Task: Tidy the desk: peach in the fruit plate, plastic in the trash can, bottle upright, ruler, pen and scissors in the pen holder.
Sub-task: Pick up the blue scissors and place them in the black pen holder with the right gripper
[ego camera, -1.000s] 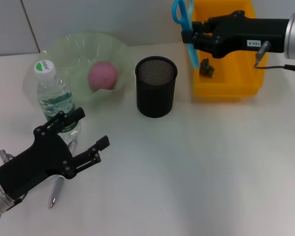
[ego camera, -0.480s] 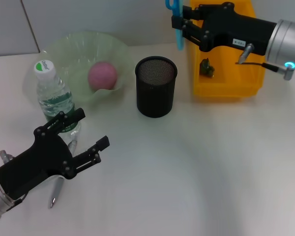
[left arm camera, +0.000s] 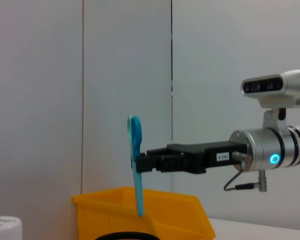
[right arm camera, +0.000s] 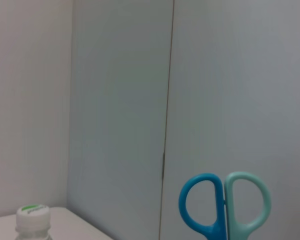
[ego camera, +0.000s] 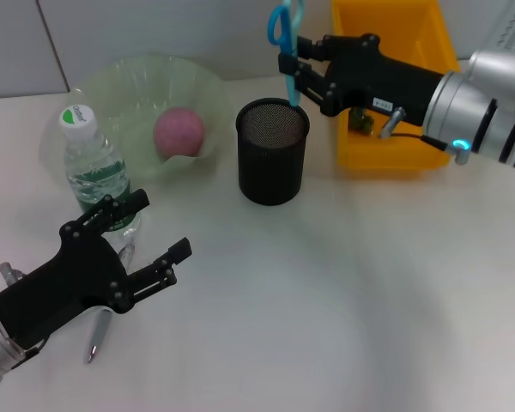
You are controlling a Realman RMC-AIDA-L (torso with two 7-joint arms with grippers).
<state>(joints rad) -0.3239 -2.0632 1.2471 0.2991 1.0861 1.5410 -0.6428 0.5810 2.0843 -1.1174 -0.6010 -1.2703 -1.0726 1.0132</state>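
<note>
Blue scissors upright, tips down, above black mesh pen holder.

The head view looks forward and down from above onto the whole desk, both arms in sight. The left wrist view sits well above the desk surface and faces level across it toward the wall, catching the right gripper side-on, well beyond its own hand. The right wrist view looks along its hand at the wall, very close to the scissors handles. All three share the scissors.
</note>
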